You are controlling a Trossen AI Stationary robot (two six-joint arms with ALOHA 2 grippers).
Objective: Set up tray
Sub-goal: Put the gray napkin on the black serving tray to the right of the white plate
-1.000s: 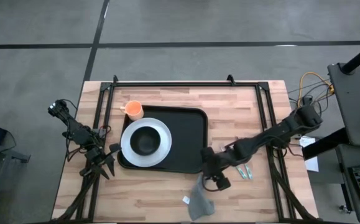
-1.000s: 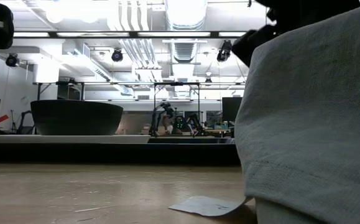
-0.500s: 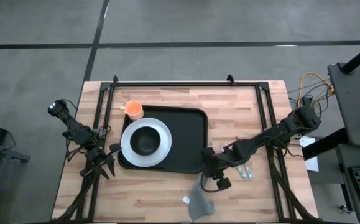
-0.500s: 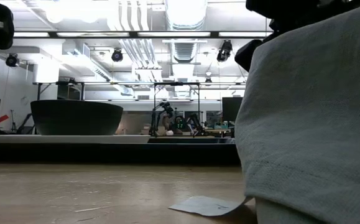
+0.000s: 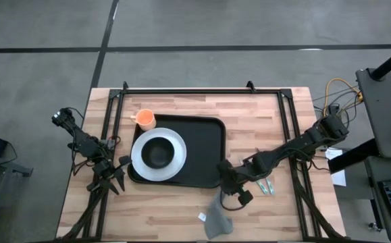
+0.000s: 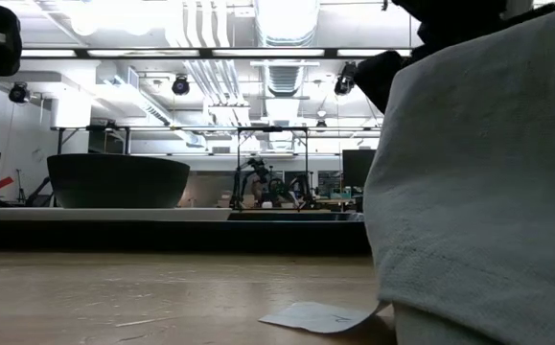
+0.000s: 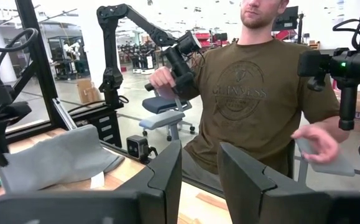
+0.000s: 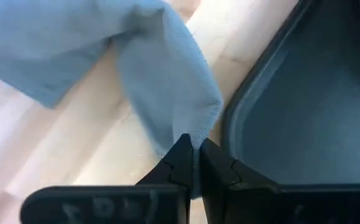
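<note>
Right gripper (image 8: 194,163), open a second ago, has shut on the cloth's (image 8: 167,81) edge just off the near right corner of the tray (image 5: 202,145), so the cloth appears ready for lifting; left gripper (image 5: 111,177) waits open at left.

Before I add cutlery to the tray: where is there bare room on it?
The tray's right half is bare, from the plate to its right rim. The left half is crowded by plate and bowl. The near right corner is tight: the right gripper, shut on the cloth, sits beside it.
</note>
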